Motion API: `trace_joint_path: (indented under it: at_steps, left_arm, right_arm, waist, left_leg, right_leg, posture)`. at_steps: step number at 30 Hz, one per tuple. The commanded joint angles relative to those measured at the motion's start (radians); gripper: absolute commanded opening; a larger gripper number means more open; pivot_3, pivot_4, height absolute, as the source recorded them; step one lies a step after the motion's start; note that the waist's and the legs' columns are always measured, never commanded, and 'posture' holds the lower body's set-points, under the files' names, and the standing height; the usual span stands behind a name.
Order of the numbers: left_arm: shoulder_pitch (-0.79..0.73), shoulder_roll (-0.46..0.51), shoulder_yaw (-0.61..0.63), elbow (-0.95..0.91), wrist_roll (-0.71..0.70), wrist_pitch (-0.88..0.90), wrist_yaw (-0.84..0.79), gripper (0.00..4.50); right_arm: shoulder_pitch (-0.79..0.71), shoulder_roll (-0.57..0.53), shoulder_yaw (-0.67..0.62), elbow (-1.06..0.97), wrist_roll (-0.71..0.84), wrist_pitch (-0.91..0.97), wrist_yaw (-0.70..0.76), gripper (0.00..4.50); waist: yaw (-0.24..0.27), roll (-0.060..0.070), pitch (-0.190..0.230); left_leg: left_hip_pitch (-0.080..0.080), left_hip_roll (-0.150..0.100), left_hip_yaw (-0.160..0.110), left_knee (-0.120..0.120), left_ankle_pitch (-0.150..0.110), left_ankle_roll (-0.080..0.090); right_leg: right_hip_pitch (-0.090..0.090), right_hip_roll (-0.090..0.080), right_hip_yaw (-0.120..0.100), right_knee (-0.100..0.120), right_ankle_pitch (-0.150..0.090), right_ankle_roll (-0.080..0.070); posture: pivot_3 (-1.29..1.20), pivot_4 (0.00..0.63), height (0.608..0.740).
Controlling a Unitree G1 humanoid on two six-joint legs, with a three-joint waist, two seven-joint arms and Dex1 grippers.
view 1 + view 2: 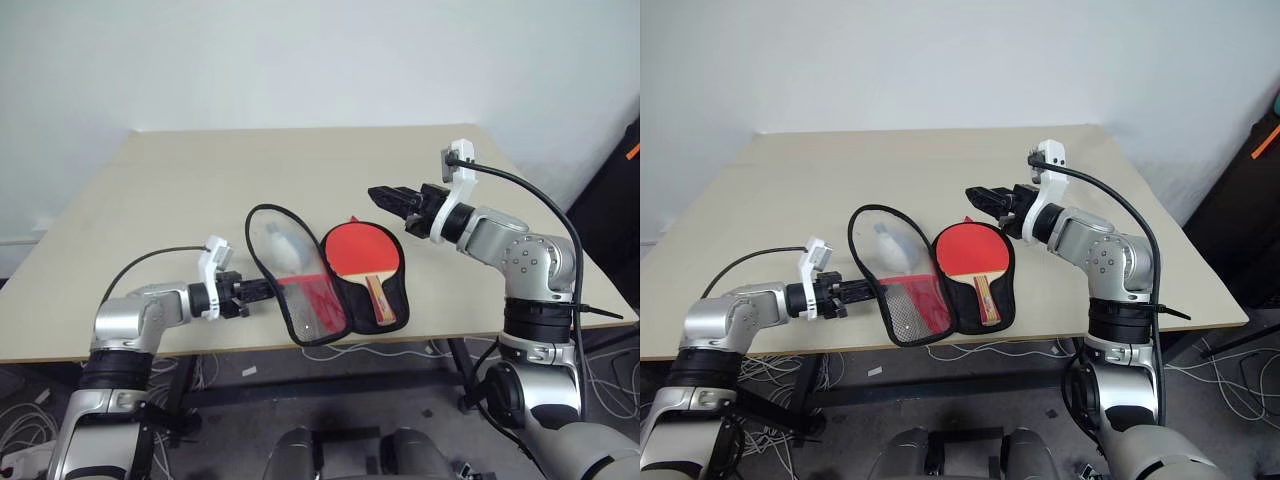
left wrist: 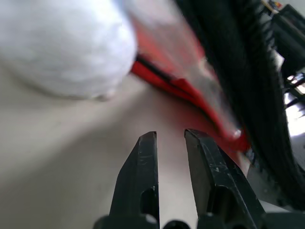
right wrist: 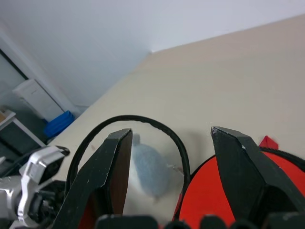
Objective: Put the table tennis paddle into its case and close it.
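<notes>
- I see the case (image 1: 325, 270) lying open near the front edge of the beige table (image 1: 200, 180), the two halves splayed like a book.
- The table tennis paddle (image 1: 367, 258) sits in the right half, red face up, pale handle pointing toward the front edge. It looks seated inside the black zip rim.
- The left half is the clear plastic flap (image 1: 892, 270), tilted up off the table; a red panel shows through its lower part.
- A small grey-white soft ball (image 3: 151, 170) sits under or behind the clear flap, near its far end; I can't tell which.
- My left gripper (image 1: 262, 289) is low, at the flap's left rim near the front of the table. In the left wrist view the fingers (image 2: 143, 171) stand only a narrow gap apart with nothing visibly between them; whether they touch the rim I can't tell.
- My right gripper (image 1: 383, 196) hovers above the table just beyond the paddle head, pointing left across the table. Jaws spread wide in the right wrist view, fingers (image 3: 107, 171) empty and clear of the case.
</notes>
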Motion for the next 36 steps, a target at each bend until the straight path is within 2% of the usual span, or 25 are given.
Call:
trace_joint_path:
  at_steps: [1, 10, 22, 26, 30, 36]
  left_arm:
    - [-0.058, -0.020, -0.011, 0.011, 0.011, -0.029, -0.016, 0.92]
    - [-0.137, -0.105, -0.058, 0.059, 0.032, -0.047, -0.021, 0.92]
    - [-0.229, -0.308, -0.113, 0.193, 0.114, -0.143, 0.055, 0.92]
    - [-0.277, -0.366, -0.087, 0.304, 0.156, -0.213, 0.144, 0.92]
    - [-0.310, -0.413, -0.055, 0.387, 0.172, -0.271, 0.224, 0.92]
    - [-0.278, -0.403, -0.025, 0.280, 0.113, -0.184, 0.171, 0.92]
  right_arm:
    - [0.002, -0.005, -0.045, -0.091, 0.096, -0.018, 0.037, 2.87]
    - [-0.011, 0.007, -0.113, -0.107, 0.233, -0.031, 0.004, 2.87]
    - [-0.035, 0.024, -0.193, -0.121, 0.455, -0.057, -0.061, 2.87]
    - [-0.016, -0.001, -0.133, -0.119, 0.431, -0.052, -0.057, 2.87]
    - [0.031, -0.037, 0.021, -0.062, 0.271, -0.069, -0.067, 2.87]
    - [0.055, -0.038, 0.073, -0.019, 0.197, -0.117, -0.058, 2.87]
  waist:
    - [0.000, 0.000, 0.000]
    - [0.001, 0.000, 0.000]
    - [0.000, 0.000, 0.000]
    - [0.001, 0.000, 0.000]
    - [0.000, 0.000, 0.000]
    - [0.001, 0.000, 0.000]
  left_leg:
    - [0.000, 0.000, 0.000, 0.001, 0.000, 0.000]
    - [0.000, 0.000, -0.001, 0.002, 0.000, 0.001]
    - [0.000, -0.001, -0.002, 0.005, 0.001, 0.002]
    - [0.001, -0.001, -0.003, 0.007, 0.001, 0.002]
    - [0.001, -0.001, -0.004, 0.008, 0.001, 0.002]
    - [0.000, -0.001, -0.004, 0.008, 0.001, 0.003]
  right_leg:
    - [0.000, 0.000, 0.000, 0.000, 0.000, 0.000]
    - [0.002, 0.000, -0.001, 0.000, 0.000, 0.000]
    - [0.006, 0.000, 0.000, 0.000, 0.001, 0.001]
    - [0.008, 0.000, -0.001, 0.000, 0.001, 0.001]
    - [0.008, 0.000, -0.002, 0.000, 0.001, 0.002]
    - [0.008, 0.000, -0.002, 0.000, 0.001, 0.002]
  posture:
    - [0.00, 0.000, 0.722]
    - [0.00, 0.000, 0.722]
    - [0.00, 0.000, 0.722]
    - [0.00, 0.000, 0.722]
    - [0.00, 0.000, 0.722]
    - [0.00, 0.000, 0.722]
